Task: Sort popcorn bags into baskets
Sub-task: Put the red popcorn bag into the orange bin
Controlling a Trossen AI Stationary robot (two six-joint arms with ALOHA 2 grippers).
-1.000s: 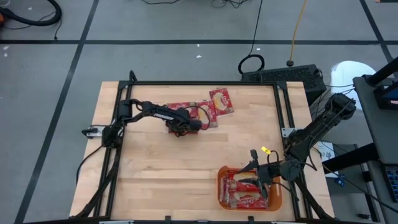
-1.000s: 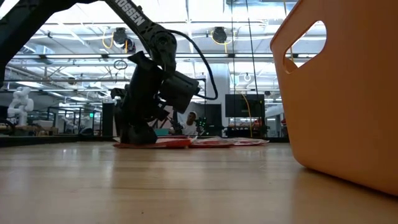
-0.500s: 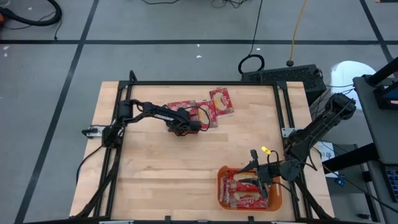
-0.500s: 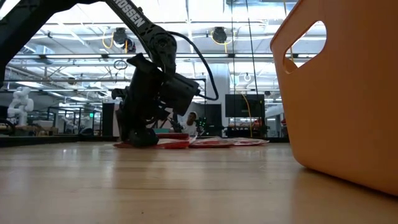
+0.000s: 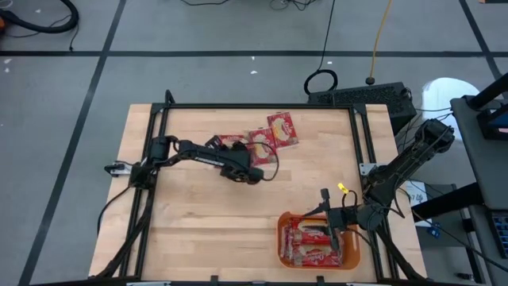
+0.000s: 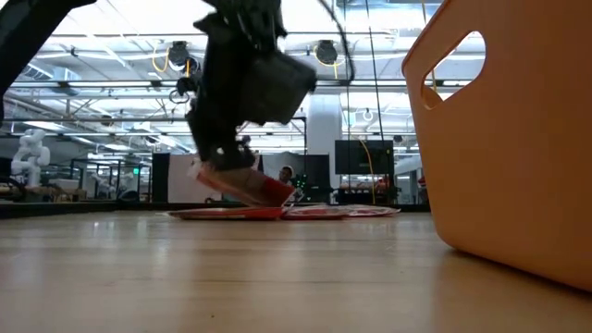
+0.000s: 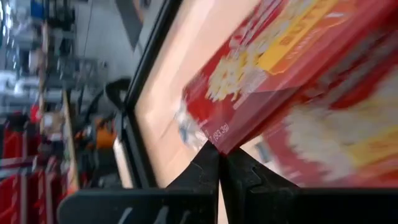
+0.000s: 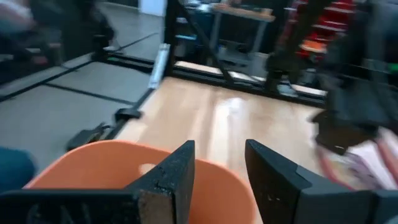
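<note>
Now left gripper (image 6: pixel 242 176) clamping popcorn bag (image 6: pixel 248 188) edge, lifted off table (image 6: pixel 185 268)

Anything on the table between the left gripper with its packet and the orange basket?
No. In the high view only bare wood lies between the left gripper, shut on a popcorn bag, and the basket.

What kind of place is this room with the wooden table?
Probably a robotics lab or workshop: a light wooden table in a black metal frame, a grey floor with loose cables, and racks of equipment behind.
</note>
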